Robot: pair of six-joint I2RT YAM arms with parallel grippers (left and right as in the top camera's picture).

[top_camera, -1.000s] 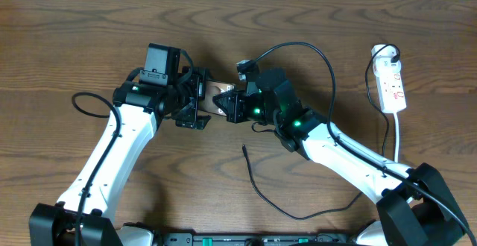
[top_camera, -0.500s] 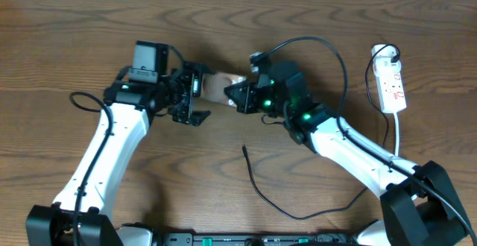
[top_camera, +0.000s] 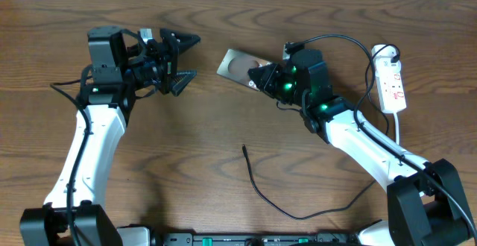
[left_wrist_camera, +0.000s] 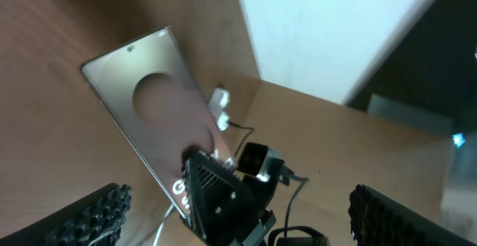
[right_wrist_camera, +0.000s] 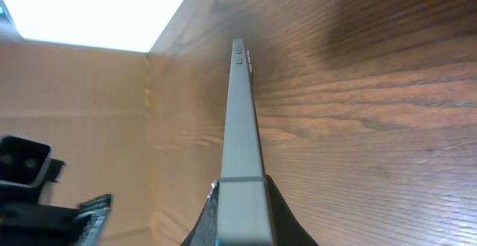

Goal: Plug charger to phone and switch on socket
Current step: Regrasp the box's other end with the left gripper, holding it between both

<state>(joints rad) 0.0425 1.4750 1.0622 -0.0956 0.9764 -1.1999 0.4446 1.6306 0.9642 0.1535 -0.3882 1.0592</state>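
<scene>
- Right gripper (top_camera: 261,78) is pinching one end of the phone (top_camera: 237,64), fingers clamped tight on it.
- Left gripper (top_camera: 189,57) is hovering wide open, empty, apart from the phone.
- Charger (top_camera: 257,190) is lying loose near the front; socket (top_camera: 392,86) is lying far right.

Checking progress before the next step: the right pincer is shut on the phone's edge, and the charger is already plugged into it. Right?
Not quite. The right pincer is shut on the edge of the phone, but the charger is not plugged in: the overhead view shows its tip lying loose on the table, apart from the phone.
</scene>
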